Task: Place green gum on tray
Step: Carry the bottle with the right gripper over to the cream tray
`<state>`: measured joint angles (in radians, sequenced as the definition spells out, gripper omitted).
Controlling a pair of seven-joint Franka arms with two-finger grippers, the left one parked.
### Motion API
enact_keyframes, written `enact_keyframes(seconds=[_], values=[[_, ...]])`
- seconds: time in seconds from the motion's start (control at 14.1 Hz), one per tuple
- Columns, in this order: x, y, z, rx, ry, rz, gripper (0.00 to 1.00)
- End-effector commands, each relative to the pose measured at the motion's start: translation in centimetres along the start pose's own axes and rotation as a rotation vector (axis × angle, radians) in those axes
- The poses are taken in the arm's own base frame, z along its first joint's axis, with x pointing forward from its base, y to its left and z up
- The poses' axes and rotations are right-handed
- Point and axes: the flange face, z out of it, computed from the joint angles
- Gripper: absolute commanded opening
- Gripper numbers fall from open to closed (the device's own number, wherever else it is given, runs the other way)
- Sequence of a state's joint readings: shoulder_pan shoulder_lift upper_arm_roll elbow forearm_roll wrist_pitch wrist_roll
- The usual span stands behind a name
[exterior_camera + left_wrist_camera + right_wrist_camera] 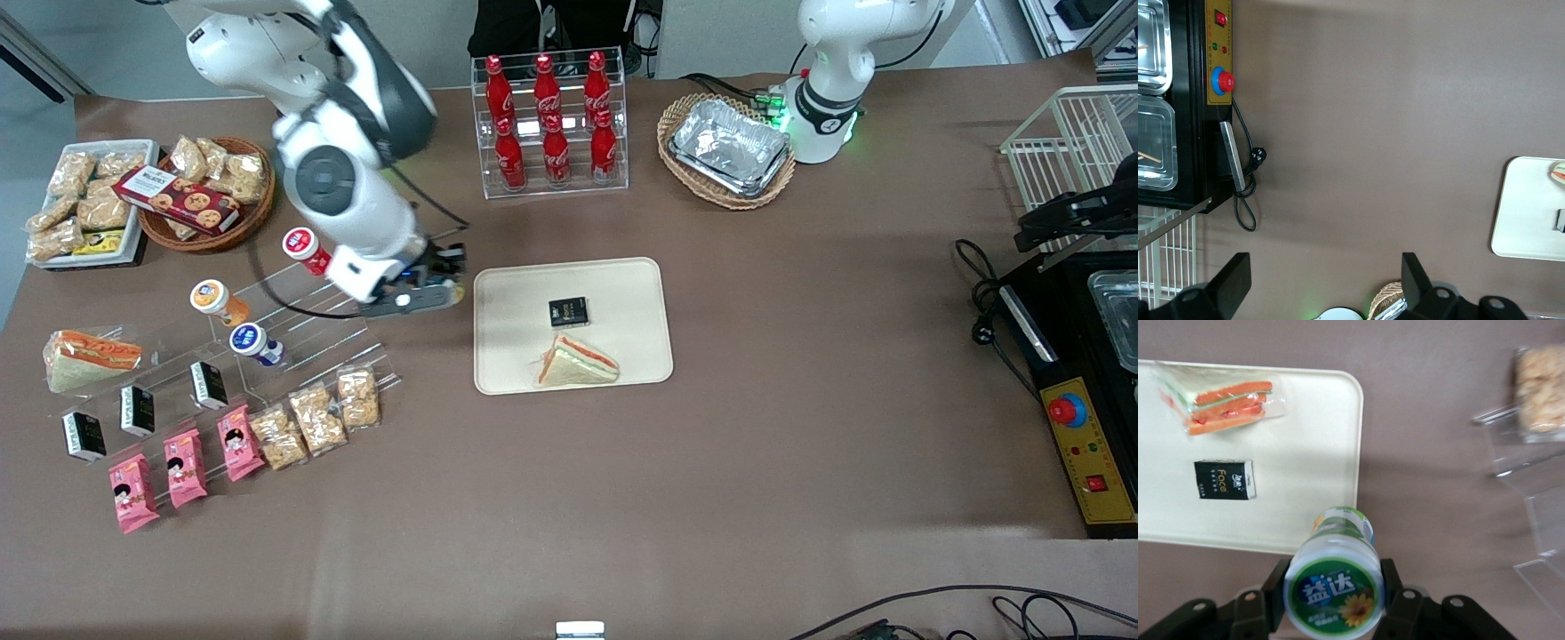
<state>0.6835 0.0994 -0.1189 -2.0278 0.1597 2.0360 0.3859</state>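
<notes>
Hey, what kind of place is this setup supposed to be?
Probably a mock snack shop in a robot lab: cola bottles in a clear rack, snack packs on acrylic steps, and a tray as the counter. The pincer holds the green gum beside the tray's edge.

The green gum (1335,587), a white-lidded green bottle, sits clamped in the gripper (1333,597) above the cream tray's (1318,460) corner, at the front view's centre-left.
</notes>
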Motion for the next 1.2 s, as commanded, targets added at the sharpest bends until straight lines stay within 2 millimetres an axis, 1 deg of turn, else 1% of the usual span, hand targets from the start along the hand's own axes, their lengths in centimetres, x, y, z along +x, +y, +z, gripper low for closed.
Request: enact_keyframes(seconds=[0.0,0.07,0.14,0.28,0.35,0.64,0.71,0.85,0.92,0.99,1.06,1.13], values=[[-1.0,-1.8,5.8,0.009,0.04,0.046,0.29],[-1.2,-2.5,7.3,0.002,0.042,0.046,0.29],[-1.3,-2.5,8.8,-0.003,0.047,0.054,0.29],[-2.0,-3.2,12.0,-0.014,0.059,0.039,0.29],[-1.9,-3.0,13.1,-0.016,0.071,0.042,0.29],[-1.8,-3.4,15.8,-0.019,0.089,0.039,0.29],[-1.7,-3.4,16.2,-0.019,0.093,0.04,0.29],[-1.8,-3.5,16.3,-0.011,0.089,0.048,0.31],[-1.8,-3.6,16.3,-0.004,0.086,0.056,0.46],[-1.8,-3.6,16.7,0.007,0.074,0.079,0.85],[-1.9,-3.7,17.0,0.017,0.061,0.097,0.97],[-1.9,-3.6,16.9,0.02,0.062,0.1,0.99]])
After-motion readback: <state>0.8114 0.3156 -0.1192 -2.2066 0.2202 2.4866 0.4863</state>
